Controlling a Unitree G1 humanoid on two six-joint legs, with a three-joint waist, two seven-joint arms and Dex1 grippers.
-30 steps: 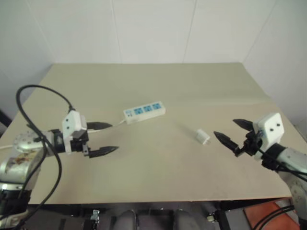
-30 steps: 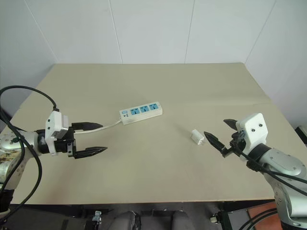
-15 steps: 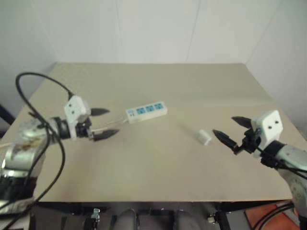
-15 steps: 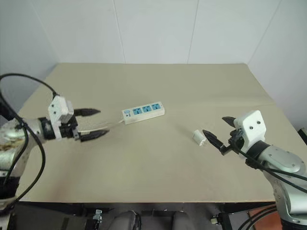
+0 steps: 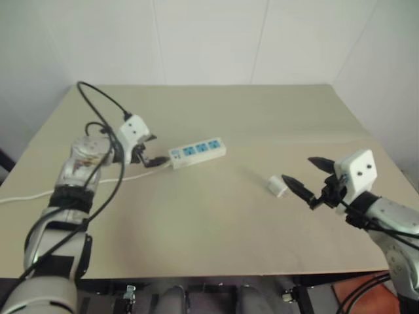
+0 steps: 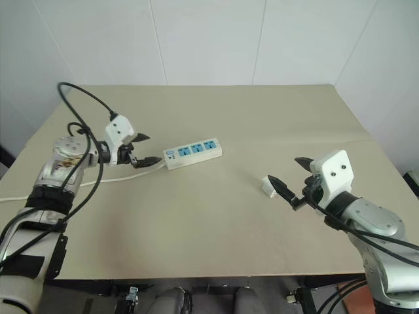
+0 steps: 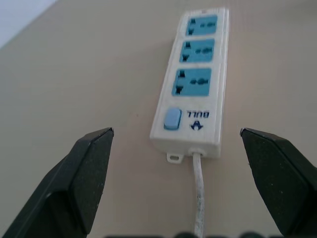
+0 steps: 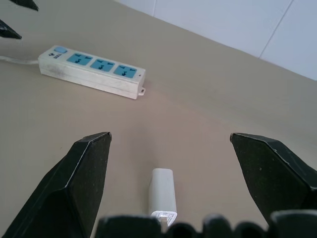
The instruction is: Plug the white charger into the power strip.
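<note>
The power strip [image 5: 198, 151] is a flat white bar with three blue sockets, lying near the middle of the beige table; its thin cord [image 6: 98, 178] trails off to the left. My left gripper [image 6: 152, 149] hovers open just off the strip's cord end, and in the left wrist view its fingers [image 7: 89, 163] straddle that end of the strip [image 7: 194, 94]. The white charger [image 5: 277, 186] lies on its side to the right. My right gripper [image 5: 296, 168] stands open just to the right of it, fingertips close to the charger [image 8: 162, 196], nothing held.
The beige table [image 5: 216, 242] has a faint seam running across its right half. White tiled walls close the back and the right side. A black cable [image 6: 78, 98] loops above my left arm.
My left gripper has swung forward and to the right, from the table's left side up to the strip's cord end. The right gripper has hardly moved. Both stay open.
</note>
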